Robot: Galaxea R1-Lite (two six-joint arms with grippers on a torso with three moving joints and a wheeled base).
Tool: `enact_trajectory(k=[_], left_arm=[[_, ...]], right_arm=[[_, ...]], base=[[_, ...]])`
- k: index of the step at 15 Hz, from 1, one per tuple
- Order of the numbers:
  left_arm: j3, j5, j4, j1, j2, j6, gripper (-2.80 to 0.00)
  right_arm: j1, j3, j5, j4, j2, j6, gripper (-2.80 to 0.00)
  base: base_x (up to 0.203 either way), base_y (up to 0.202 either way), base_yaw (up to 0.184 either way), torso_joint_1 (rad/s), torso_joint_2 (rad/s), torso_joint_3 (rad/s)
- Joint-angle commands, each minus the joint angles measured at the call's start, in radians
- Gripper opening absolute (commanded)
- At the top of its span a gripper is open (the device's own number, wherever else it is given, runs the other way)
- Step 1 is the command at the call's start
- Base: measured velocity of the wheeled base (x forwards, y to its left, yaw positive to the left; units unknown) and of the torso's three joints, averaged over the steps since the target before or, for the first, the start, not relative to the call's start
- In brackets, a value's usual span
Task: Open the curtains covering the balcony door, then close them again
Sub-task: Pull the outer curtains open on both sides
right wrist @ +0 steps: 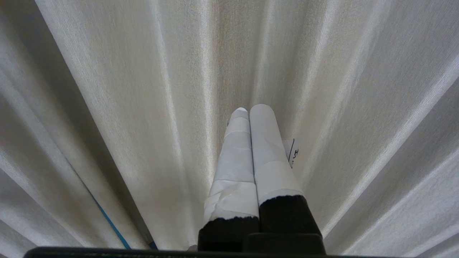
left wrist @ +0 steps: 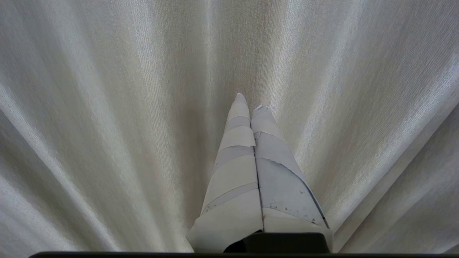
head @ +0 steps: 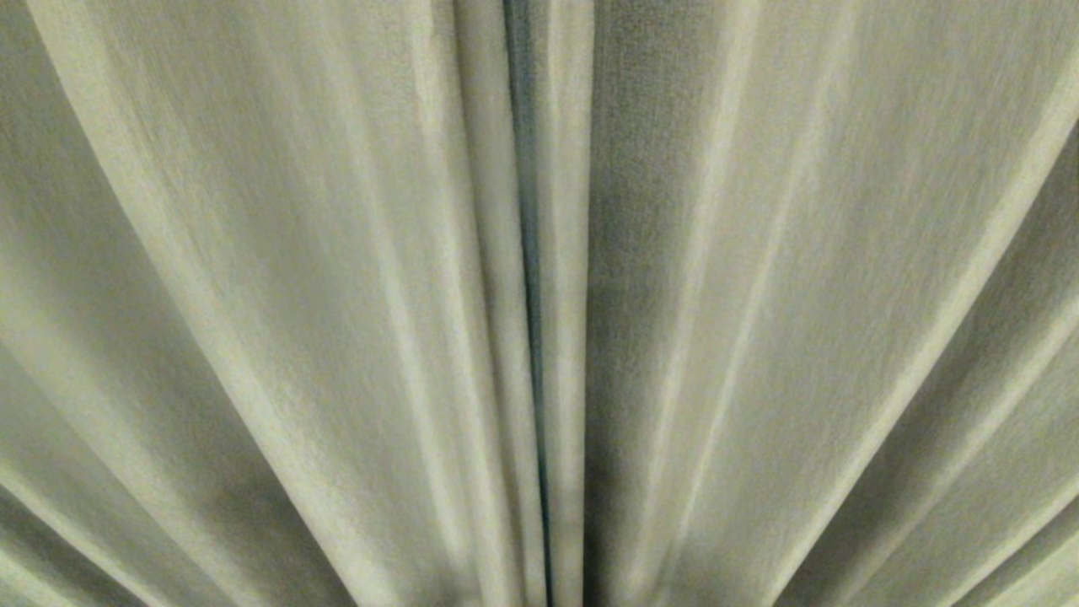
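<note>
Curtains (head: 337,295) fill the frame, drawn shut, seam at centre. Door hidden. Left gripper (left wrist: 249,102) and right gripper (right wrist: 251,109) pressed together, holding nothing. Opening not begun; everything remains.

cream finely woven curtains (head: 295,295), white-taped left claw (left wrist: 249,102), white-taped right claw (right wrist: 251,109)

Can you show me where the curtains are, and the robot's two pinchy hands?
curtains (head: 337,295): head view, a pleat left of the middle seam.
left end effector (left wrist: 248,102): left wrist view, between its taped tips.
right end effector (right wrist: 250,110): right wrist view, between its taped tips.
</note>
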Motion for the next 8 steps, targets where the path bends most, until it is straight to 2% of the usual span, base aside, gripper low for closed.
enact_trajectory(k=[1,8], left_arm=[[0.0,0.0,0.0,0.0,0.0,-0.001,-2.8],[-0.001,0.002,0.001,0.0,0.0,0.004,-2.8]], right_arm=[[0.001,0.0,0.001,0.0,0.0,-0.001,-2.8],[-0.001,0.0,0.001,0.0,0.0,-0.001,-2.8]], base=[[0.0,0.0,0.0,0.0,0.0,0.0],[0.0,0.0,0.0,0.0,0.0,0.0]])
